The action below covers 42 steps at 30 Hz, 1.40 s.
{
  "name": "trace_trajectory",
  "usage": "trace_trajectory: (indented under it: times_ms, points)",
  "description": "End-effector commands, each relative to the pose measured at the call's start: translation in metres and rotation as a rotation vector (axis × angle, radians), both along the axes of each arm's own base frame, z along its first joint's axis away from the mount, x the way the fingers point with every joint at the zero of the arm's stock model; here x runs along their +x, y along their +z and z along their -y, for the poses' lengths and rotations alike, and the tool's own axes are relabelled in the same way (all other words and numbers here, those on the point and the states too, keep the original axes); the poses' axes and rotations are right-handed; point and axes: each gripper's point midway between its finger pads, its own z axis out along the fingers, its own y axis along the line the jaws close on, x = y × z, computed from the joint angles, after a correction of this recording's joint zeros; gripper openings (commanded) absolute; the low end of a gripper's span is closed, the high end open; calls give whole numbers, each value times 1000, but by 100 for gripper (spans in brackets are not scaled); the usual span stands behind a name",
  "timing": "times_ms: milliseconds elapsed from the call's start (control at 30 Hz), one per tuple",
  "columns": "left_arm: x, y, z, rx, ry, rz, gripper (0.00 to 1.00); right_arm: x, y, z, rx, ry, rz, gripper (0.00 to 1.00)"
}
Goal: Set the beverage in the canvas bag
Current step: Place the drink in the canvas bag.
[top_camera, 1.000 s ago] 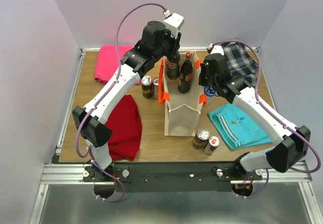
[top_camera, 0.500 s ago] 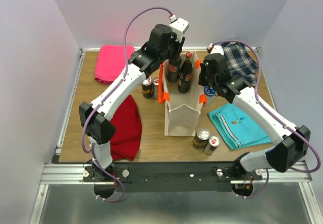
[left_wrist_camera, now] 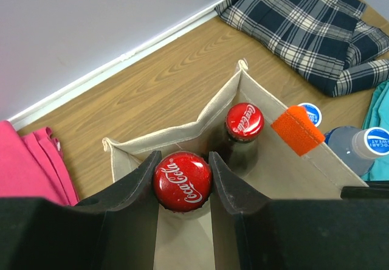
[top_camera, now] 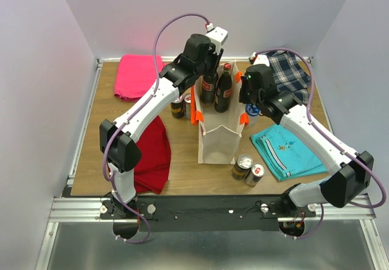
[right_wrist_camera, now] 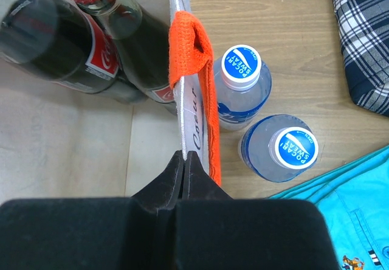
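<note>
The cream canvas bag [top_camera: 217,141] with orange straps stands open mid-table. My left gripper [top_camera: 208,69] is above its far end, shut on the red cap of a cola bottle [top_camera: 208,84] that hangs inside the bag. In the left wrist view the gripper [left_wrist_camera: 182,157] has the cap [left_wrist_camera: 182,181] between both fingers, over the bag's inside [left_wrist_camera: 182,245]. A second cola bottle [top_camera: 223,91] stands in the bag beside it [left_wrist_camera: 244,121]. My right gripper [top_camera: 246,97] is shut on the bag's right rim [right_wrist_camera: 183,103], next to the orange strap [right_wrist_camera: 194,51]; the wrist view shows its tips [right_wrist_camera: 183,155] pinching the cloth.
Two blue-capped water bottles [right_wrist_camera: 242,81] [right_wrist_camera: 285,154] stand right of the bag. Cans stand left of the bag [top_camera: 177,104] and in front of it [top_camera: 243,165]. Folded cloths lie around: pink [top_camera: 135,75], red [top_camera: 151,154], plaid [top_camera: 289,75], teal [top_camera: 285,149].
My left gripper has carried the cola bottle down inside the bag, beside the other bottle. The right gripper has held still.
</note>
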Motion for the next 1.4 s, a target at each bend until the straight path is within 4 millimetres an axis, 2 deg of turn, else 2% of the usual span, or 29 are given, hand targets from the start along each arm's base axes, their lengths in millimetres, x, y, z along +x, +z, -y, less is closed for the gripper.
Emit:
trace_trajectory:
  times_ms: [0, 200, 267, 500, 1167, 1367]
  points:
    - [9, 81, -3, -184, 48, 223, 0, 5, -5, -3, -6, 2, -10, 1]
    - [15, 66, -9, -215, 54, 190, 0, 4, -8, -4, -9, 6, -16, 1]
    - [15, 67, -9, -230, 53, 193, 0, 5, -10, -4, -12, 6, -20, 1]
    - [19, 46, -12, -222, 61, 160, 0, 7, -11, -5, -14, 10, -22, 1]
    - [26, 3, -16, -170, 83, 91, 0, 8, -15, -9, -12, 19, -30, 1]
    - [26, -3, -18, -157, 89, 83, 0, 9, -16, -8, -13, 17, -31, 1]
